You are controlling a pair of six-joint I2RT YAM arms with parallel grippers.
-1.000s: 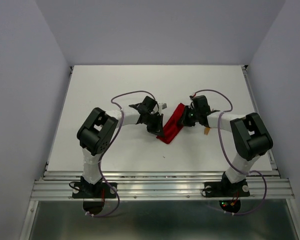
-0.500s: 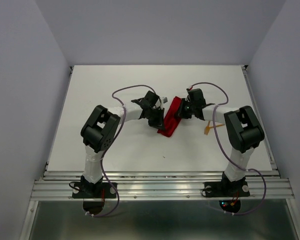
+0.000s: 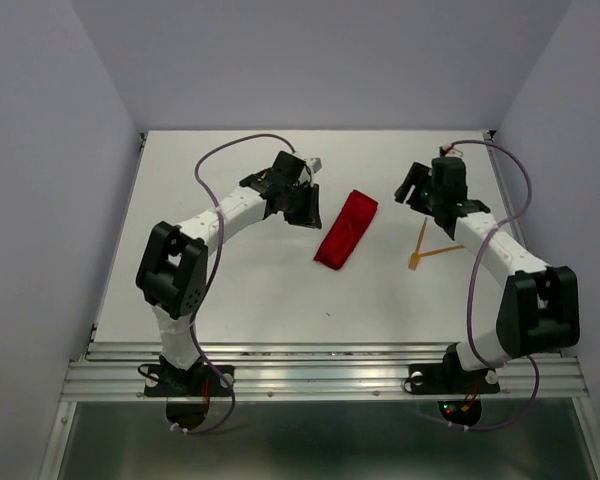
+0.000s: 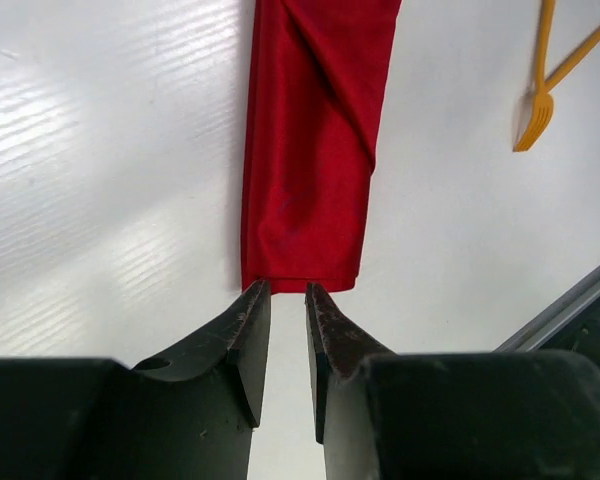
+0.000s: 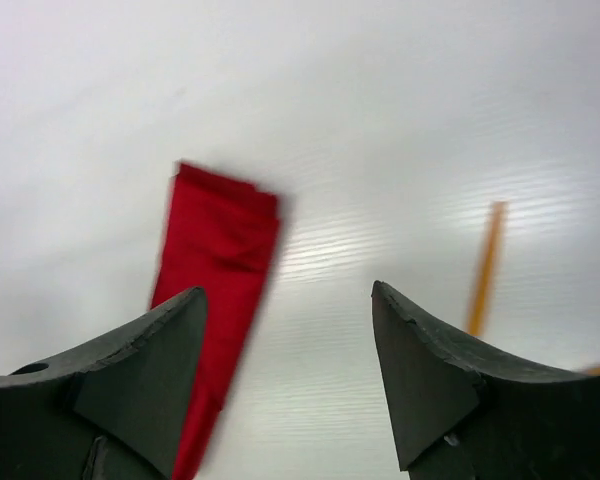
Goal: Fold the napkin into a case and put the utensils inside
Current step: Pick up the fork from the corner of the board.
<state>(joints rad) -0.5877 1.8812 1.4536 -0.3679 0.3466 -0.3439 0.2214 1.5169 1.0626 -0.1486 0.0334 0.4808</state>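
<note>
A narrow folded red cloth case (image 3: 346,229) lies flat on the white table (image 3: 230,290) between the arms, two thin orange plastic utensils (image 3: 420,245) near it on the right arm's side; the left claw (image 4: 288,290) is barely parted and empty, the right claw (image 5: 290,295) gapes wide.

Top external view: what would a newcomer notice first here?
A narrow red case lies near the middle of the white table, apart from both arms. Two orange utensils lie in a V to its right. The left end effector points at one short end of the case; the right end effector stands open.
</note>
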